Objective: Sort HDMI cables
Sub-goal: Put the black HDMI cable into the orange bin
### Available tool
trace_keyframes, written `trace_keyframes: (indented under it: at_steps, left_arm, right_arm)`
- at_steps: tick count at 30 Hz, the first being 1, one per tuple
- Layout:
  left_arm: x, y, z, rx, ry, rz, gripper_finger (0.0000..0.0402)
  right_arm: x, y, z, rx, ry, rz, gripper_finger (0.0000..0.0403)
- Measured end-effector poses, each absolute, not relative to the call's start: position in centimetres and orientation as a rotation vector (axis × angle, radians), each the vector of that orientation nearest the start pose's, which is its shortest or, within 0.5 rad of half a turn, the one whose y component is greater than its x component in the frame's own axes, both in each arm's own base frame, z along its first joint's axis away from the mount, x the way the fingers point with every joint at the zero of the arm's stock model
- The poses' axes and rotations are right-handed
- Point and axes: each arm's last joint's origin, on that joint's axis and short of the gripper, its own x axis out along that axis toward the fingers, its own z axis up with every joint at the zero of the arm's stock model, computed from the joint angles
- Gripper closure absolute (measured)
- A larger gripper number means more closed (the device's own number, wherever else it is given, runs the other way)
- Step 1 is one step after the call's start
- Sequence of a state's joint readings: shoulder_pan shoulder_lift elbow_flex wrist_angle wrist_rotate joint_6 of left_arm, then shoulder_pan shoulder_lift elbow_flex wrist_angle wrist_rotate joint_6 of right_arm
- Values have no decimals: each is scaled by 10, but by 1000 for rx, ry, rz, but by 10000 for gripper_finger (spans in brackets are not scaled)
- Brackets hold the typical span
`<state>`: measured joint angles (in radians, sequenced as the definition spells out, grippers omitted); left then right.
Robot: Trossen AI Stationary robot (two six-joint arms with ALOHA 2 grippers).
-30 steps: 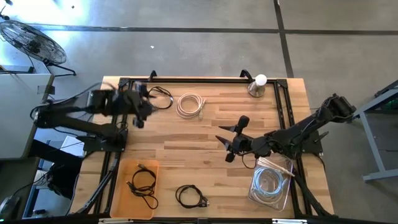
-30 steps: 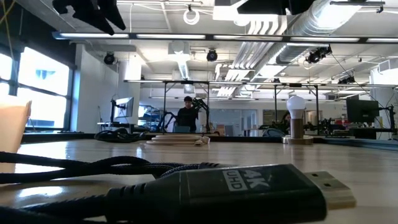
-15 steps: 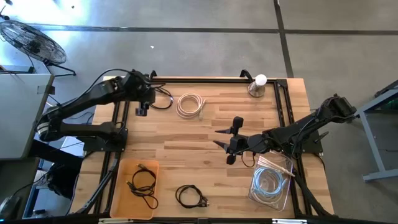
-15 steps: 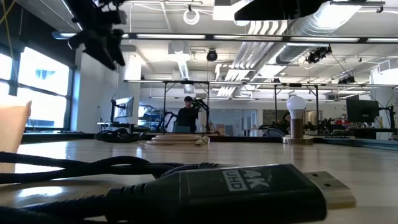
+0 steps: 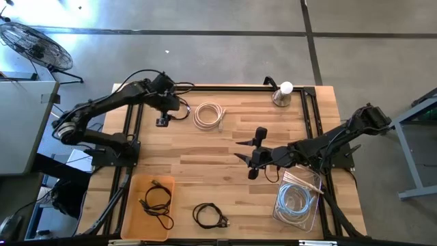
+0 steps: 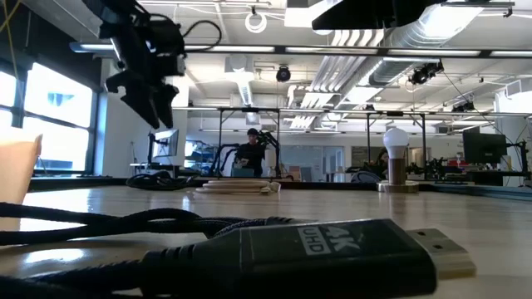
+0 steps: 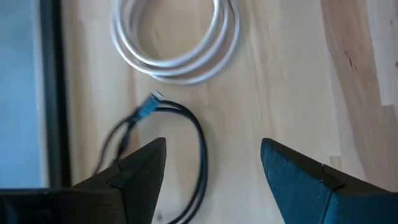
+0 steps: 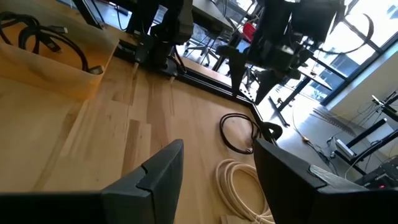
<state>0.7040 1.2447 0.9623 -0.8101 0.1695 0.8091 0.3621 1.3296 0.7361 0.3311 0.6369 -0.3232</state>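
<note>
A black HDMI cable coil (image 5: 179, 108) lies at the table's far left, with a cream coil (image 5: 209, 115) to its right. My left gripper (image 5: 164, 120) hangs open above the black coil (image 7: 189, 149), pointing steeply down; the coil's loop shows between its fingers, untouched. The cream coil (image 7: 174, 37) lies beyond. My right gripper (image 5: 247, 156) hovers open over the table's middle, holding nothing. Another black coil (image 5: 210, 216) rests at the near edge; its plug (image 6: 332, 249) fills the low view.
An orange tray (image 5: 134, 217) at the near left holds a black cable (image 5: 157, 199). A clear container (image 5: 308, 183) at the near right holds a pale bluish cable (image 5: 295, 199). A bulb on a stand (image 5: 282, 94) is at the far right. Bare wood lies mid-table.
My left gripper has come down over the black coil, turning and tipping steeply downward. It has stayed open. The cables have not moved.
</note>
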Motion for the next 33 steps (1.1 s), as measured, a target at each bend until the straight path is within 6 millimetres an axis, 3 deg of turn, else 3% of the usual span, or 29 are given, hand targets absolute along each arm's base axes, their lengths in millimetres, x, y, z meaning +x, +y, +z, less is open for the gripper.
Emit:
trace_keyframes:
  at_steps: [16,33]
  left_arm:
    - [205,165,199,-44,1241,-43,144]
    - [221,185,159,-79,1363,124,144]
  right_arm:
    - [268,82,243,-441,328,-226,215]
    - [268,85,241,-411,337,-140,215]
